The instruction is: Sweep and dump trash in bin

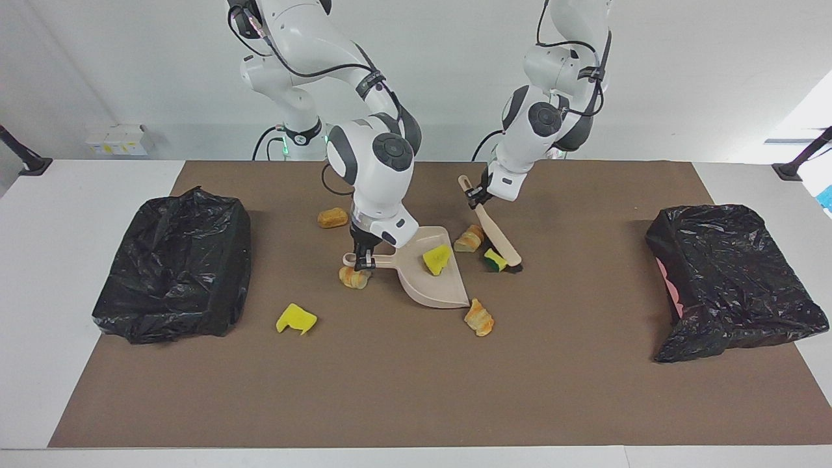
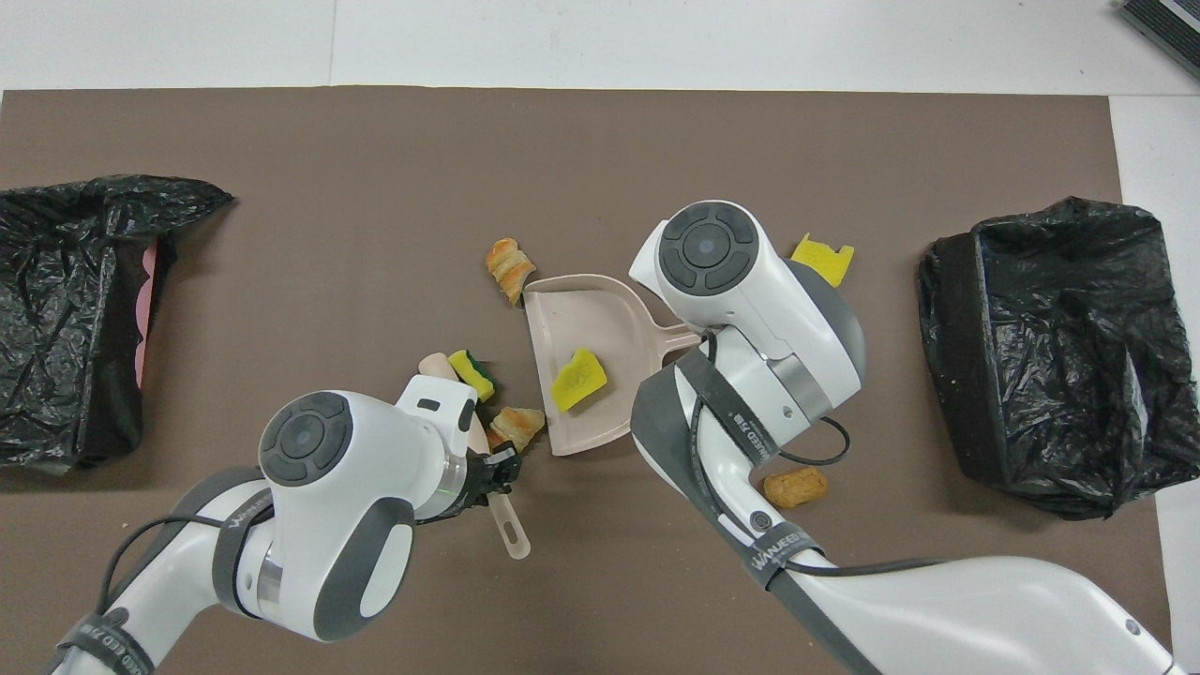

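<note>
My right gripper point(image 1: 363, 259) is shut on the handle of a beige dustpan point(image 1: 437, 291) tilted mid-table, with a yellow wedge of trash point(image 1: 437, 259) in it. My left gripper point(image 1: 478, 195) is shut on a beige brush point(image 1: 499, 239), whose bristles press a yellow-green sponge point(image 1: 494, 260) beside a croissant point(image 1: 469, 238) at the pan's open side. More trash lies around: a croissant point(image 1: 479, 317) at the pan's lip, another point(image 1: 354, 277) under its handle, a brown roll point(image 1: 333, 217), and a yellow wedge point(image 1: 296, 319). In the overhead view the brush handle point(image 2: 511, 534) juts from under the left wrist.
Two bins lined with black bags stand on the brown mat, one point(image 1: 175, 263) at the right arm's end and one point(image 1: 734, 279) at the left arm's end. The right arm's wrist hangs over the pan's handle in the overhead view.
</note>
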Available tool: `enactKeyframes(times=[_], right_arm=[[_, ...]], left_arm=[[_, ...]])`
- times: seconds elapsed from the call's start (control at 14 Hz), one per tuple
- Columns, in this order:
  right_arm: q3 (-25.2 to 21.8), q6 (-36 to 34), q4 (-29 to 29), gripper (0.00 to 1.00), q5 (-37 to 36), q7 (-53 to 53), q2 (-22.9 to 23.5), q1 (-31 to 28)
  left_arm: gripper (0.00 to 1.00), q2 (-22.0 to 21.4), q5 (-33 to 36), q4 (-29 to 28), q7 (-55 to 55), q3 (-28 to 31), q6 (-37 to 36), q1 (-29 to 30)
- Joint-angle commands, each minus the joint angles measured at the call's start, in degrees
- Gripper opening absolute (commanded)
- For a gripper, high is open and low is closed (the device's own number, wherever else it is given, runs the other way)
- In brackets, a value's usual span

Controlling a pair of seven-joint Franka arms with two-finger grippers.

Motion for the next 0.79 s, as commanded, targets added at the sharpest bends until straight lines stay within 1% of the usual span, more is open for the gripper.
enactKeyframes(times=[0.0, 0.14, 0.21, 0.29, 0.43, 0.57, 0.71], right_arm=[[0.47, 1.22, -2.04, 0.00, -0.30, 1.68, -1.52, -0.66], [0.47, 1.22, -2.04, 0.00, -0.21, 1.86, -1.43, -0.66], [0.47, 1.13, -2.04, 0.00, -0.21, 2.12, -1.52, -0.66], [0.47, 1.22, -2.04, 0.00, -0.21, 2.12, -1.52, -0.66], [0.47, 1.13, -2.04, 0.00, -0.30, 2.12, -1.52, -0.66], [0.47, 1.13, -1.96, 0.00, -0.30, 2.12, -1.52, -0.66], [0.39, 0.87, -1.87, 0.00, -0.30, 2.12, -1.52, -0.75]], left_arm=[[0.00, 4.36, -3.23, 5.98, 0.19, 0.09, 2.04, -3.43], [0.00, 7.69, -3.59, 10.11, 1.50, 0.01, 2.39, -6.24], [0.00, 9.45, -3.76, 11.96, 2.38, -0.17, 4.22, -7.64], [0.00, 10.69, -3.77, 13.37, 2.91, -0.34, 5.46, -8.09], [0.00, 11.93, -3.85, 17.41, 2.83, -0.79, 4.08, -8.01], [0.00, 11.58, -3.15, 18.22, 3.00, -0.61, 1.44, -7.49], [0.00, 9.13, -2.63, 18.56, 3.00, 0.00, -4.78, -6.17]])
